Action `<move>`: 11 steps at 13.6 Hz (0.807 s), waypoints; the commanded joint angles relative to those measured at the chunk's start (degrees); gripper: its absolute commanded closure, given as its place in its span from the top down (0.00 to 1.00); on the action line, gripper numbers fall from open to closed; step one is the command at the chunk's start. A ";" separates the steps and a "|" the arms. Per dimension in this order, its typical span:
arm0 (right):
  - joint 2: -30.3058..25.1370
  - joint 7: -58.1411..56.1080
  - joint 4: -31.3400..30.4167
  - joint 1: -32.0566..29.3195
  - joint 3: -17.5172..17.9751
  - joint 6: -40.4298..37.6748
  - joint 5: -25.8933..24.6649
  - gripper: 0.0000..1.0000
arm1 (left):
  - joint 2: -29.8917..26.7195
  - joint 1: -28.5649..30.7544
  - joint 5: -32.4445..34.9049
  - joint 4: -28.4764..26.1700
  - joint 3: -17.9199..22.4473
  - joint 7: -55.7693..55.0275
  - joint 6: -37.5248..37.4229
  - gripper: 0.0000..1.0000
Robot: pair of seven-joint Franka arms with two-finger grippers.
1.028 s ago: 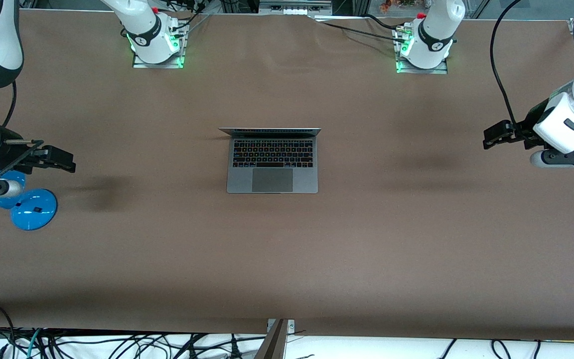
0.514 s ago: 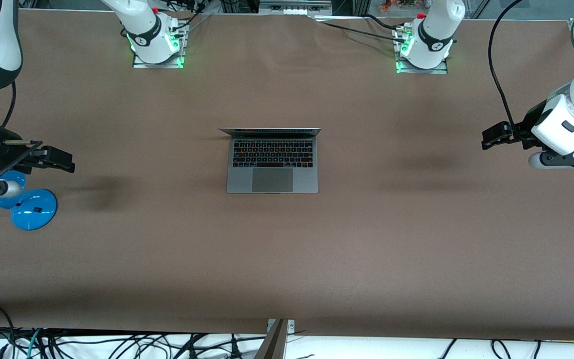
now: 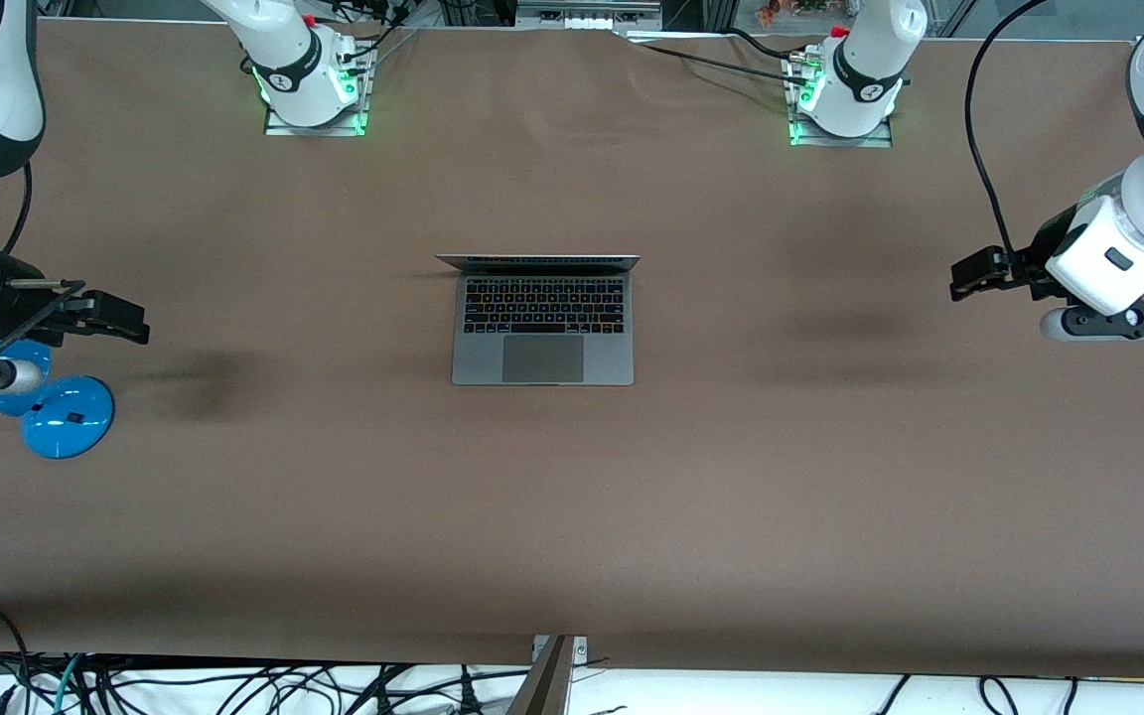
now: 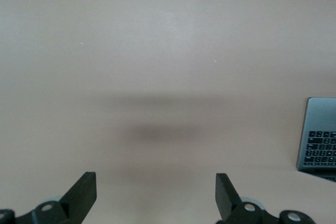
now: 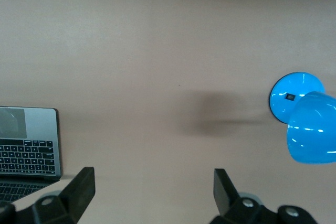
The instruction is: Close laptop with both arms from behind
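Laptop (image 3: pixel 542 323) lid up, left gripper (image 3: pixel 969 274) and right gripper (image 3: pixel 125 320) fingers spread

**Bystanders on the brown table**

A brown table (image 3: pixel 572 497) fills the front view, its surface smooth and matte with faint soft shadows. A blue lamp (image 3: pixel 66 417) stands near the right arm's end of the table, its round glossy base flat on the surface with a small dark square on top. A second blue rounded part, the lamp's head (image 5: pixel 313 135), sits just beside the base and overlaps it in the right wrist view. Along the table's edge nearest the front camera, a tangle of black cables (image 3: pixel 234 685) lies on a white surface, with a metal bracket (image 3: pixel 554 675) at the middle of that edge.
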 commanded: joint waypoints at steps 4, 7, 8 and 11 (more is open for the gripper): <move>-0.11 -0.54 -0.48 0.01 0.09 -0.48 -0.10 1.00 | -0.42 -0.42 -0.87 0.03 -4.23 -2.33 0.04 1.00; -0.02 -0.54 -0.65 0.10 0.09 -0.57 -0.10 1.00 | -0.50 -0.42 -0.86 -0.15 -6.16 -2.33 -0.40 1.00; 0.06 -0.45 -1.26 0.10 0.09 -0.57 0.33 1.00 | -0.76 -0.34 -0.86 -0.15 -6.78 -2.50 -0.49 1.00; 0.24 -0.19 -2.59 1.41 0.53 -3.54 0.95 1.00 | -0.77 -0.34 -0.87 -0.76 -11.43 -10.04 -0.40 1.00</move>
